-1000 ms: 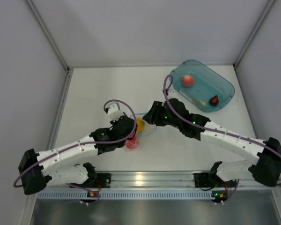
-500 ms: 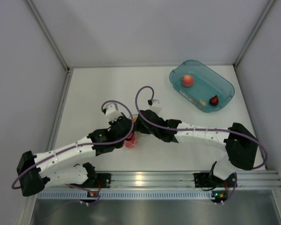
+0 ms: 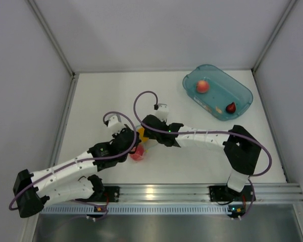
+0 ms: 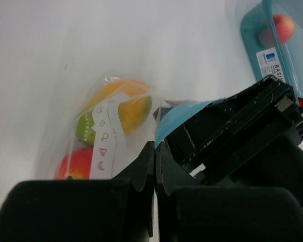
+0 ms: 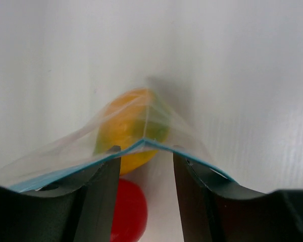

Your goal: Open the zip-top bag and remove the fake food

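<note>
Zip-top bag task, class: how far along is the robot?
Done: a pinkish peach ball and a small dark red piece lie in the teal translucent tub. In hand: the left gripper is shut on the clear crinkly zip-top bag; the right gripper, open, straddles its teal strip. Left: the yellow-orange mango and red ball are inside the bag.

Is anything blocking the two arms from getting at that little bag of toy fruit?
Nothing visible does. The left end effector is pinched on the zip-top bag, and the right end effector straddles its teal zip strip, jaws open. Only the bag's plastic separates them from the fake food.
</note>
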Controlling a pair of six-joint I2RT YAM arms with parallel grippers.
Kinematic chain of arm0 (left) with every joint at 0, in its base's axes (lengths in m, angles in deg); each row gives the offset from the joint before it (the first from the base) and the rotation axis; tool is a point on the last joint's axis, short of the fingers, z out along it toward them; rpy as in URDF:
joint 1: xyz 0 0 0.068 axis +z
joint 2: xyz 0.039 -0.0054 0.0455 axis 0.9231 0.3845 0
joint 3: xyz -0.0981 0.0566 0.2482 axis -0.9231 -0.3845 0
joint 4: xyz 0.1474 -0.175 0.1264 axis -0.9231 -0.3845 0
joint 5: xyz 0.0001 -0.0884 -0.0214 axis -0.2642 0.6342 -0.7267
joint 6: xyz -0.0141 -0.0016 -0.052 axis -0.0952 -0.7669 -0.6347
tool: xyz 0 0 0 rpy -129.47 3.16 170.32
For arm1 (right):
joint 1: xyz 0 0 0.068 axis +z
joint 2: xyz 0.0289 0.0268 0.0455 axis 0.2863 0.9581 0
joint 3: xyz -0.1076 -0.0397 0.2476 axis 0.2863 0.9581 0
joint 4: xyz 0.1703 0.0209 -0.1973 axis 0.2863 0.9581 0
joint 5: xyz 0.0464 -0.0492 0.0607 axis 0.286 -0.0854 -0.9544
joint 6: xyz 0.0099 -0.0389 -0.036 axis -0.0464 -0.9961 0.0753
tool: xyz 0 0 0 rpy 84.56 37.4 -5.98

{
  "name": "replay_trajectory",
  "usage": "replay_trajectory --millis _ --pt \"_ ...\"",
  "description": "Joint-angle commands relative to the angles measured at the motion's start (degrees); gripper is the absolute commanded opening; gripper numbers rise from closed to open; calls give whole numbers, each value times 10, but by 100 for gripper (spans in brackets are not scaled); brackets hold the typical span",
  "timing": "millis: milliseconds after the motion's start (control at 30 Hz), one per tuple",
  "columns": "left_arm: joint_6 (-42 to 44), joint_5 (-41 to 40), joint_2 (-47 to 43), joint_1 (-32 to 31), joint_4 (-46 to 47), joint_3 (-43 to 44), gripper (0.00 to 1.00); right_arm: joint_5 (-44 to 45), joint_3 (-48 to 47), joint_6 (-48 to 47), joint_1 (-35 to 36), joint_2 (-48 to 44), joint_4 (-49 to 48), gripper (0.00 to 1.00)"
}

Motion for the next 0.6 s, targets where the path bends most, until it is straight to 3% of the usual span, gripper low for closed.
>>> replay_trajectory --millis 0,233,567 --pt "-21 27 -21 2 28 -11 0 110 -56 -52 -16 15 105 47" --pt "-22 55 -24 2 37 -3 0 201 -101 -161 -56 26 245 49" --pt "-18 76 3 2 40 -17 0 319 -217 -299 -36 74 398 50"
